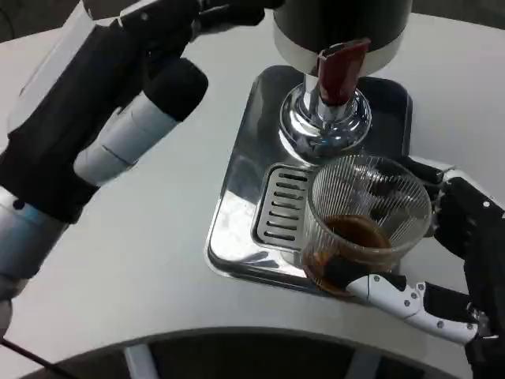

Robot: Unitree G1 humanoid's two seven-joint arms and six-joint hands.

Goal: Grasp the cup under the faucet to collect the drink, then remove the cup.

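Observation:
A ribbed clear glass cup [364,221] with brown drink in its bottom is held above the slotted drip grate [280,207], just in front of and below the faucet. My right hand [442,260] wraps the cup from the right, one finger under its near side and others behind it. The dispenser's chrome base [325,120] carries a red tap lever [339,73] under the dark dispenser body [341,28]. My left hand [225,12] reaches up to the dispenser's top left; its fingers are largely out of frame.
A shiny metal tray [237,189] holds the dispenser and grate on the white table [142,260]. My left forearm [102,118] crosses the upper left. The table's curved near edge [237,335] runs along the bottom.

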